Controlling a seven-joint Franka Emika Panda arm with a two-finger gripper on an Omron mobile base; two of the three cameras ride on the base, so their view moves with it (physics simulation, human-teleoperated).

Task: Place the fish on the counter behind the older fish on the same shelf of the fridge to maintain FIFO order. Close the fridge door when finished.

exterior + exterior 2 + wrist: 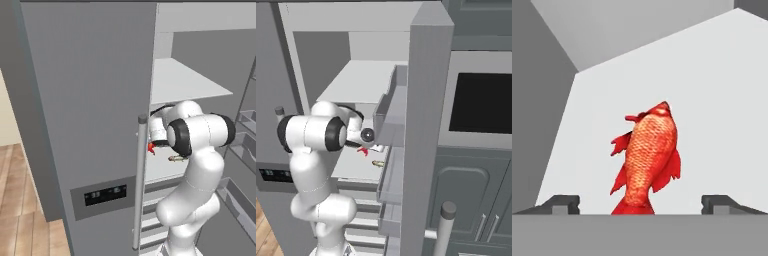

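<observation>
Gripper [640,204] inside fridge [90,100], fingertips [562,204] wide apart, nothing grasped. Fish [646,162] between them, just ahead, on white shelf [712,100]; long axis points away, tail nearest claw, head toward back wall. Older fish [377,163] lies nearer shelf front.

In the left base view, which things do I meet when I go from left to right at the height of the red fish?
Closed fridge door → its vertical silver handle → red fish → white robot arm → grey bins of the open door.
</observation>
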